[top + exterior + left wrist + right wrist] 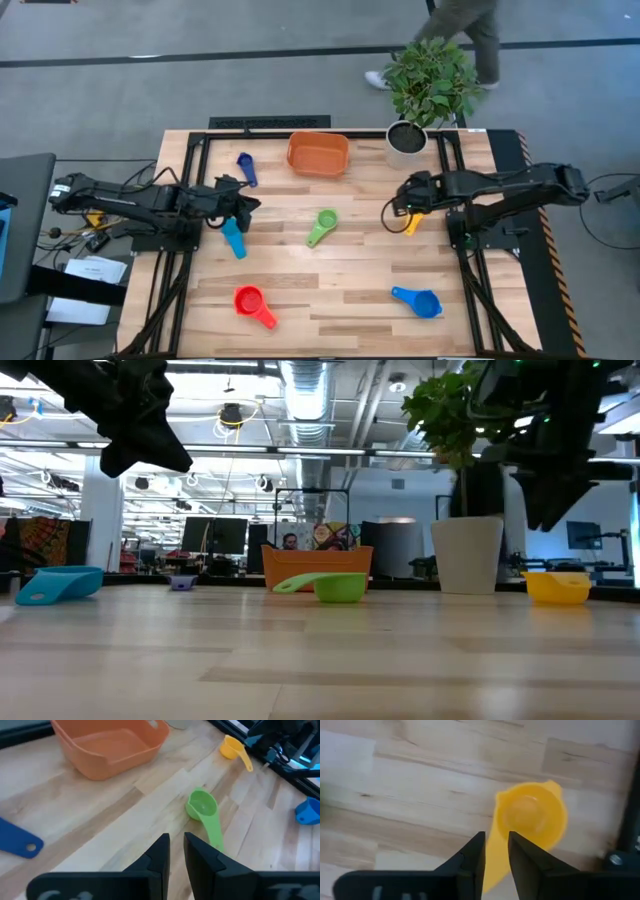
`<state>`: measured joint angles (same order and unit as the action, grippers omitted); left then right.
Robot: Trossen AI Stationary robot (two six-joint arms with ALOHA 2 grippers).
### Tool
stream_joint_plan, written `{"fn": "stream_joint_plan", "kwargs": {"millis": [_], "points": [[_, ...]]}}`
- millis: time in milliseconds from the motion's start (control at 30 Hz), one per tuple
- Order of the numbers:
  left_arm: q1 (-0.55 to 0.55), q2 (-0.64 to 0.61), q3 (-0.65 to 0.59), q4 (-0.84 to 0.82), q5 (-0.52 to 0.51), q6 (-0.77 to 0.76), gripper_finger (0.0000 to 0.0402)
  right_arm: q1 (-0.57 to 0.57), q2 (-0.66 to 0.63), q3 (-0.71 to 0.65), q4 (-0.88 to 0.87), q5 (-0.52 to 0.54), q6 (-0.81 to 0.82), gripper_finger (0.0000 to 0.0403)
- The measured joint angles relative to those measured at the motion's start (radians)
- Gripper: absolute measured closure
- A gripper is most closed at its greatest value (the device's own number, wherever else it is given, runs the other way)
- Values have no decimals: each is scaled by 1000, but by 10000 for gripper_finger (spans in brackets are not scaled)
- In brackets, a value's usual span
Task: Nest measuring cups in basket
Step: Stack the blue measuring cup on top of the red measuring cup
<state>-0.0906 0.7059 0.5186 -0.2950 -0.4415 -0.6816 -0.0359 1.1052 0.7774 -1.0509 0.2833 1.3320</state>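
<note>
Left gripper (pixel 243 205), over the left-centre of the table, fingers (pixel 159 854) standing narrowly apart and holding nothing, with the light blue cup (pixel 234 239) just beside it on the wood. Right gripper (pixel 398 205), over the right side of the table, fingers a narrow gap apart above the yellow cup's (pixel 532 817) handle; they do not touch it. Surface: a table (pixel 350 270) of pale wooden planks in a black frame, set on grey floor. Contents, left to right: navy cup (pixel 246 168) near the far edge; light blue cup; red cup (pixel 252 302) near the front edge; orange basket (pixel 318 153) at the far edge, centre, nothing in it; green cup (pixel 322 226) mid-table, handle toward the front; blue cup (pixel 419 301) at the front right; white plant pot (pixel 406 138) with green leaves at the far right, just beside the basket; yellow cup resting on the wood under the right gripper. Room: from table height, a large open hall with white ceiling ducts (pixel 310 390), strip lights and dark monitors (pixel 215 536) behind the table; from above, a person's legs (pixel 470 30) cross the floor past the plant.
</note>
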Motion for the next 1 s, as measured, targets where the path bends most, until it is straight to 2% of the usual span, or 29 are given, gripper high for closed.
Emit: {"fn": "stream_joint_plan", "kwargs": {"millis": [167,367,500,700,833,1000], "points": [[0,9,0,7,16,-9,358,66,-22,1,24,-82,86,257],[0,10,0,11,29,34,358,282,-9,1,149,-123,315,224],[0,10,0,18,65,66,358,460,24,2,223,-97,526,222],[0,10,0,17,96,140,358,703,143,1,320,-103,878,238],[0,10,0,17,124,201,358,751,242,44,372,-200,880,244],[0,10,0,16,180,262,358,783,324,118,291,-289,776,245]]}}
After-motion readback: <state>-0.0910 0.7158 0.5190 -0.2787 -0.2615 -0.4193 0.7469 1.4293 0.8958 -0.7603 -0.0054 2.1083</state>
